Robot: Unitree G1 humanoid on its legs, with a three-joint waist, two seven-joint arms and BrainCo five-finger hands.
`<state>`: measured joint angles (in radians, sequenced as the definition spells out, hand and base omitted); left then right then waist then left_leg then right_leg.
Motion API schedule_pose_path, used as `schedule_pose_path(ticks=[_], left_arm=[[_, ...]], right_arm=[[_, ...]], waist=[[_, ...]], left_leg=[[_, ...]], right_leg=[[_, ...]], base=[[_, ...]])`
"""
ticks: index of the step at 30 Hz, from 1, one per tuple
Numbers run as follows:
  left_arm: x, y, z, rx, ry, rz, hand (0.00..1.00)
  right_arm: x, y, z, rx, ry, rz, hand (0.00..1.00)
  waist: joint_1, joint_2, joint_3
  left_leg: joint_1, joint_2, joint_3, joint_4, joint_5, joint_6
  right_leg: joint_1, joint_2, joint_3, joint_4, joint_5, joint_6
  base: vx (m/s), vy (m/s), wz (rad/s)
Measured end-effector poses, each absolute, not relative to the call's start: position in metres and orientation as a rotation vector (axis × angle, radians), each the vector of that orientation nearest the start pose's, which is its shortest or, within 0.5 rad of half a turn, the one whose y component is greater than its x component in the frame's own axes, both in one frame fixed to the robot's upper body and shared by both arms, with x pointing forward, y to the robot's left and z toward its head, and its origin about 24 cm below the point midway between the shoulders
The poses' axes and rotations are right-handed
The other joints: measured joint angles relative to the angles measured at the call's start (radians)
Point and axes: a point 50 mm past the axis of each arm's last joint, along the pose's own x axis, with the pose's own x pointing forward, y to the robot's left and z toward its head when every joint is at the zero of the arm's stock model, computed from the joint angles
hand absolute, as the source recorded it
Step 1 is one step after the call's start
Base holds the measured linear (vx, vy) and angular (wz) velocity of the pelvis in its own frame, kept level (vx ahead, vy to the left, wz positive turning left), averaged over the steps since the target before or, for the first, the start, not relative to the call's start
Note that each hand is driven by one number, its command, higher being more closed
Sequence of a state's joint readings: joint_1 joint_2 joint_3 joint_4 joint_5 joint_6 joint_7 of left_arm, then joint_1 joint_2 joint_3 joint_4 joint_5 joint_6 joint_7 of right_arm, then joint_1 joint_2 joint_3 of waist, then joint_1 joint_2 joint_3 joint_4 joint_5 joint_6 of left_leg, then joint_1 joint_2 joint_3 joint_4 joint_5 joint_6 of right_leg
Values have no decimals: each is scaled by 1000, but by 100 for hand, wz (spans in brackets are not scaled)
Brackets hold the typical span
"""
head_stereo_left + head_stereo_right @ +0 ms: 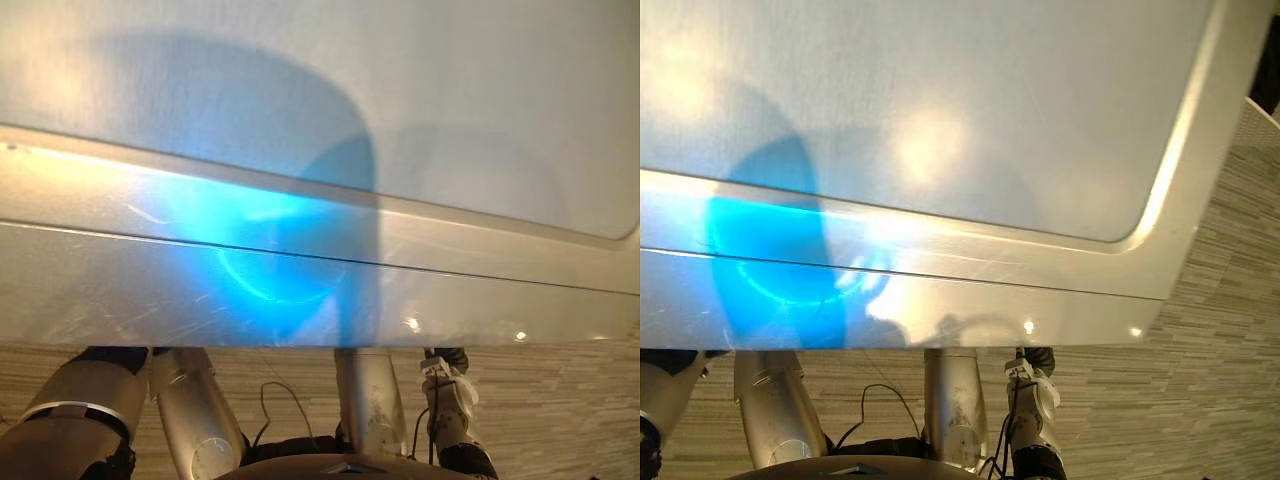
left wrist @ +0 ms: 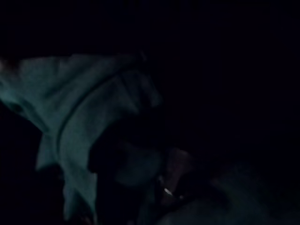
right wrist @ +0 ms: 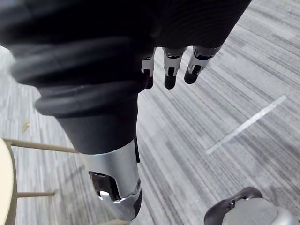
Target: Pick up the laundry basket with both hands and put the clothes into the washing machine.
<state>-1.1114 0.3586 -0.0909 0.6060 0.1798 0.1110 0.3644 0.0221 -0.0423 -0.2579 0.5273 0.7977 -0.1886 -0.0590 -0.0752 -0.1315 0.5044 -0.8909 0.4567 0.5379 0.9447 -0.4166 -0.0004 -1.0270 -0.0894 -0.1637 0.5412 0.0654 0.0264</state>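
Where the left wrist view looks into darkness, a pale teal garment (image 2: 79, 108) lies crumpled, with nothing around it clear enough to name. How the left robot hand stands there cannot be told. From the head views, the washing machine (image 1: 300, 100) shows its pale top and silver front edge, with a blue glow on the metal. The right robot hand (image 3: 170, 70) hangs over the striped grey carpet (image 3: 197, 154), fingers apart and relaxed, holding nothing, near a white line (image 3: 248, 124) on the floor.
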Motion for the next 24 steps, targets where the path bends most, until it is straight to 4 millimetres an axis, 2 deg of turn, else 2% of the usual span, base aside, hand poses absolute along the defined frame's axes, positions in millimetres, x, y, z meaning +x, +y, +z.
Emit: schedule_pose_path(ticks=[3, 5, 12, 15, 18, 20, 21, 22, 23, 24], left_arm=[[396, 165, 285, 747, -504, 420, 0], [396, 164, 288, 840, -509, 428, 0], [397, 166, 288, 1015, -490, 460, 0], [397, 166, 287, 1038, -484, 461, 0], [398, 165, 285, 934, -461, 445, 0], [397, 166, 273, 665, -426, 428, 0], [395, 166, 267, 601, -421, 422, 0], [391, 170, 243, 489, -378, 424, 0], [388, 174, 230, 470, -353, 432, 0], [378, 176, 203, 449, -319, 439, 0]], right_arm=[[204, -232, -64, 743, 235, -558, 0], [204, -231, -63, 752, 225, -540, 0], [204, -230, -64, 770, 231, -526, 0], [204, -230, -64, 770, 233, -527, 0], [204, -230, -64, 772, 231, -529, 0], [205, -230, -63, 775, 225, -529, 0], [205, -229, -63, 775, 224, -529, 0], [206, -228, -62, 780, 220, -530, 0], [207, -226, -61, 784, 219, -530, 0], [206, -224, -62, 790, 225, -535, 0]], waist=[[1, 0, 0], [1, 0, 0], [8, 1, 1], [12, 3, 1], [16, 13, 7], [16, 29, 9], [16, 37, 14], [13, 54, 12], [9, 56, 13], [9, 57, 12]], left_leg=[[-6, -6, -1, 10, 1, 2], [-11, -7, -3, 14, -1, 5], [-14, -9, -14, 32, -1, 6], [-14, -10, -17, 32, -1, 6], [-14, -13, -24, 35, 0, 10], [-5, -28, -44, 31, 1, 11], [5, -28, -45, 29, 1, 11], [35, -29, -47, 22, 1, 11], [57, -34, -47, 11, 1, 12], [113, -52, -46, -19, 1, 12]], right_leg=[[-5, -10, -2, 7, 1, 1], [-5, -10, -3, 5, 3, 2], [-5, -11, -6, 11, 6, 2], [-6, -11, -8, 17, 5, 2], [-6, -16, -13, 31, 2, -3], [3, -25, -20, 45, -7, -11], [14, -26, -22, 45, -12, -11], [42, -26, -27, 44, -15, -15], [57, -26, -23, 43, -18, -12], [99, -26, -11, 36, -25, -8]], base=[[-34, 62, 4], [-39, 51, 0], [-48, 34, -1], [-67, 13, 0], [-66, 10, 4], [-62, 10, 9], [-51, 9, 6], [0, 0, 0], [-15, 1, -6], [10, -2, -6]])
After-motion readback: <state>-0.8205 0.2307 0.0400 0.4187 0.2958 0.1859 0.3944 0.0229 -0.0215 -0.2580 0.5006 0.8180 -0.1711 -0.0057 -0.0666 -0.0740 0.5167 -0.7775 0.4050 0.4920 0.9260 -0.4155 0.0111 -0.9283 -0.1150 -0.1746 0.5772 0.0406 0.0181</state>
